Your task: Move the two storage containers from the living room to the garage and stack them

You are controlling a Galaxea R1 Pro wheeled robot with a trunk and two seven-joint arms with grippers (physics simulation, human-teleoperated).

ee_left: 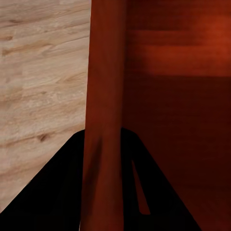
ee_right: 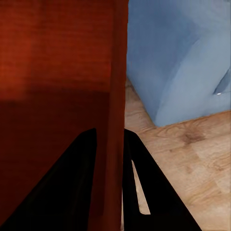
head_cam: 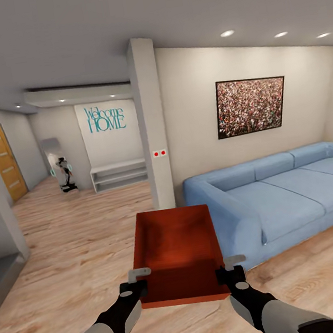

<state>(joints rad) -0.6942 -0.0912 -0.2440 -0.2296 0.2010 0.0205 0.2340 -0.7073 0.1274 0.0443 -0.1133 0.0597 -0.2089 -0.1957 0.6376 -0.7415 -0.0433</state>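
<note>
- The storage container (head_cam: pixel 177 250), orange-red with straight walls, is held in the air in front of the robot, above the light wood plank floor (head_cam: pixel 78 254) of the living room, open side up and empty.
- The left gripper (head_cam: pixel 134 285) clamps the container's left wall near the corner closest to the robot; in the left wrist view that wall (ee_left: pixel 103 120) runs between its two dark fingers (ee_left: pixel 53 192), one inside the bin and one outside.
- The right gripper (head_cam: pixel 231 271) is closed the same way on the right wall, seen in the right wrist view as the wall (ee_right: pixel 117 120) pinched between its fingers (ee_right: pixel 144 192).
- Just right of the container stands a blue sofa (head_cam: pixel 278 198), against a pale wall bearing a framed picture (head_cam: pixel 249 105).
- Behind it rises a square pillar (head_cam: pixel 152 126).
- Farther left are a low white shelf (head_cam: pixel 118 174), a "Welcome HOME" sign (head_cam: pixel 105 118) and an orange door (head_cam: pixel 3 159).
</note>
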